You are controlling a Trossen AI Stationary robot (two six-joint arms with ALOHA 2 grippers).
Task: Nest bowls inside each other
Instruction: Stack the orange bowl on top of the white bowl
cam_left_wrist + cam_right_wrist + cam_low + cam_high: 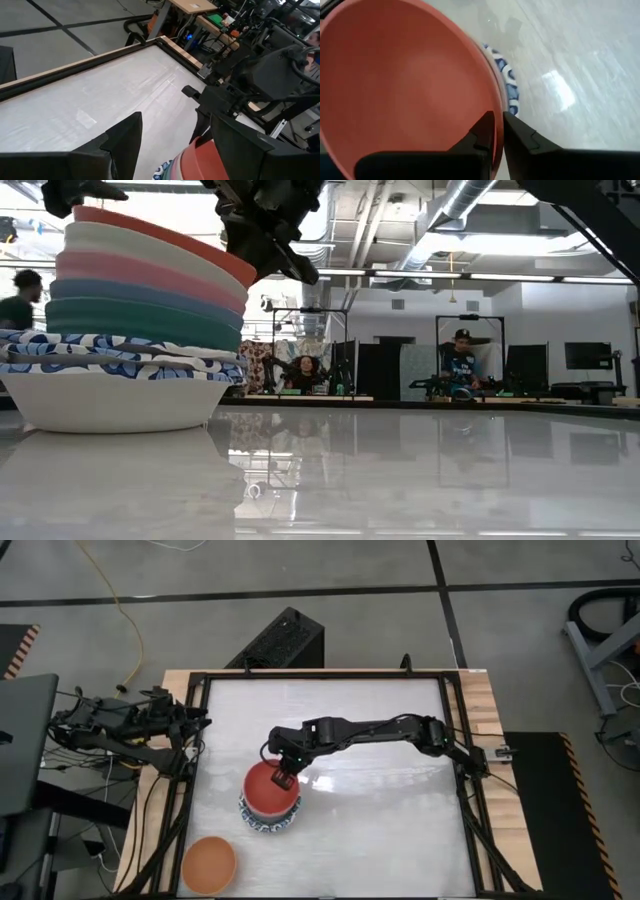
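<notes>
My right gripper [282,778] hangs over the far-right edge of the red bowl [269,790], one dark finger [481,134] inside the rim and one outside, the jaws narrow with the rim between them. I cannot tell whether they grip or merely straddle it. The red bowl tops a stack [120,330]: cream, pink, dark blue and teal below, then blue-patterned white bowls [100,395] at the bottom. The stack sits on the table [380,800] toward its left-near part. The orange bowl [208,864] stands apart at the near-left corner, close to the frame. Right of the stack the tabletop lies open. My left gripper [196,722] waits partly open at the left edge.
</notes>
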